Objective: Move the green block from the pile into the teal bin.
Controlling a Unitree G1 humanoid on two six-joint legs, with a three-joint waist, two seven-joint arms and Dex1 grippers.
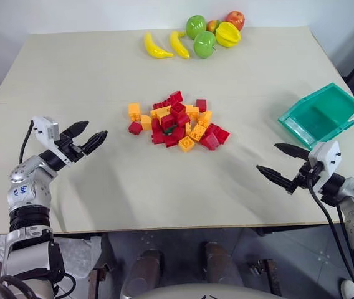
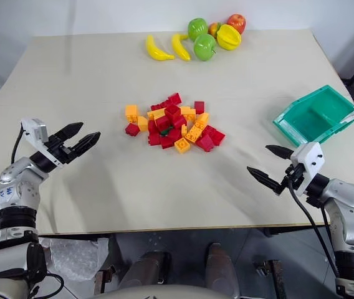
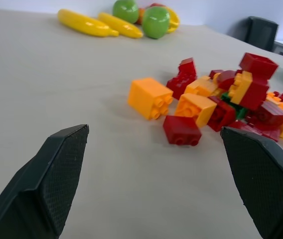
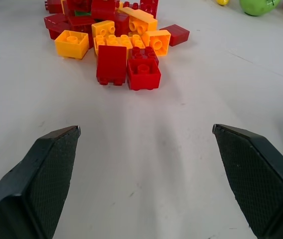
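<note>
The pile (image 1: 177, 121) of red and orange-yellow bricks lies in the middle of the table. The green block (image 2: 163, 131) sits deep in it, mostly covered by red bricks, and a sliver of the green block (image 3: 224, 96) peeks out in the left wrist view. The teal bin (image 1: 326, 115) stands tilted at the right edge, with nothing in it. My left gripper (image 1: 97, 128) hovers open to the left of the pile, pointing at it. To the right and nearer the front edge, my right gripper (image 1: 267, 157) is open, below the bin. Neither gripper holds anything.
Toy fruit lies at the back of the table: two yellow bananas (image 1: 164, 45), two green apples (image 1: 200, 36), a red apple (image 1: 235, 19) and a yellow pepper (image 1: 227, 34). Bare tabletop (image 1: 164, 180) surrounds the pile.
</note>
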